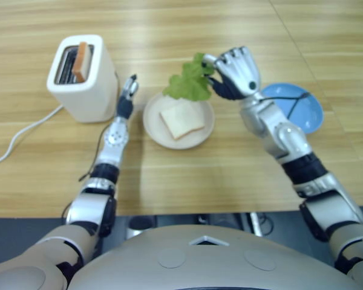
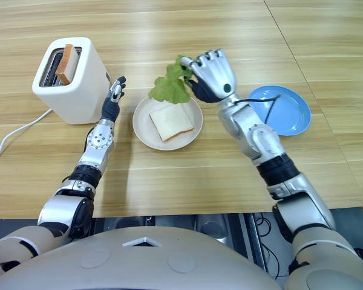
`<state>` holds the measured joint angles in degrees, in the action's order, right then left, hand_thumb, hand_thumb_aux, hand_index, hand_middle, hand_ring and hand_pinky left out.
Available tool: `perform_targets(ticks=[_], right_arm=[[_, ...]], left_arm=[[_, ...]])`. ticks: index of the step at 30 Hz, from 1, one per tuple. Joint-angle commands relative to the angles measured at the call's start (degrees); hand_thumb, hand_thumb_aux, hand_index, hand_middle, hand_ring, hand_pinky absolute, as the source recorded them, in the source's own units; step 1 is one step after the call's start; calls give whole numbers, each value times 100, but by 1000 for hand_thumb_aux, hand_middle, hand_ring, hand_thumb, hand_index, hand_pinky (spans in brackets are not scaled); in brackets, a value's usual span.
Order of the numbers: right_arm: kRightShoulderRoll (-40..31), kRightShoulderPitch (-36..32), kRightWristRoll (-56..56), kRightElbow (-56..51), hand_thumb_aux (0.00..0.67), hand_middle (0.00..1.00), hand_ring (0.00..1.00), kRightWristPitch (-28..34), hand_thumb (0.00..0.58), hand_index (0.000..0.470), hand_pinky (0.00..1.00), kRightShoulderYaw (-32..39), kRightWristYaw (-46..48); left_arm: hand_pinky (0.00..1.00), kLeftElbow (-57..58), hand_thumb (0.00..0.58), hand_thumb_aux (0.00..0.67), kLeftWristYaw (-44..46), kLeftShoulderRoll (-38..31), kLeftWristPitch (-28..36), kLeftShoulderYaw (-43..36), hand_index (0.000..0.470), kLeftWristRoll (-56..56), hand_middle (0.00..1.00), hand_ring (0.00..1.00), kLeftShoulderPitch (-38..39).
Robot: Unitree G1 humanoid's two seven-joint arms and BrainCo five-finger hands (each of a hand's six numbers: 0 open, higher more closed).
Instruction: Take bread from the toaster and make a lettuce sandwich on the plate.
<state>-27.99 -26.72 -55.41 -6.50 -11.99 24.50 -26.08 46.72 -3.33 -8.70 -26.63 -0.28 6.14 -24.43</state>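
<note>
A white toaster (image 1: 85,81) stands at the left of the wooden table with one slice of bread (image 1: 80,60) sticking up from a slot. A cream plate (image 1: 202,130) in the middle carries a slice of white bread (image 1: 181,119). My right hand (image 1: 235,74) is shut on a green lettuce leaf (image 1: 189,83), holding it just above the plate's far edge. My left hand (image 1: 127,96) hovers between the toaster and the plate, fingers extended and holding nothing.
An empty blue plate (image 1: 305,112) lies to the right of my right forearm. The toaster's white cord (image 1: 21,136) trails off toward the left edge. The near table edge runs across the bottom of the view.
</note>
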Motion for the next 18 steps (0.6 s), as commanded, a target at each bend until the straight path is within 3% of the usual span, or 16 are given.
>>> perform_targets(ticks=[1, 18], right_arm=[[258, -95, -62, -506, 670, 1000, 1000, -161, 580, 460, 1000, 222, 61], [731, -297, -47, -3670, 670, 1000, 1000, -947, 580, 460, 1000, 867, -711]], left_arm=[[0, 169, 0, 0, 51, 20, -11, 29, 0, -21, 0, 0, -11], [0, 183, 0, 0, 4, 100, 9, -24, 0, 95, 0, 0, 24]])
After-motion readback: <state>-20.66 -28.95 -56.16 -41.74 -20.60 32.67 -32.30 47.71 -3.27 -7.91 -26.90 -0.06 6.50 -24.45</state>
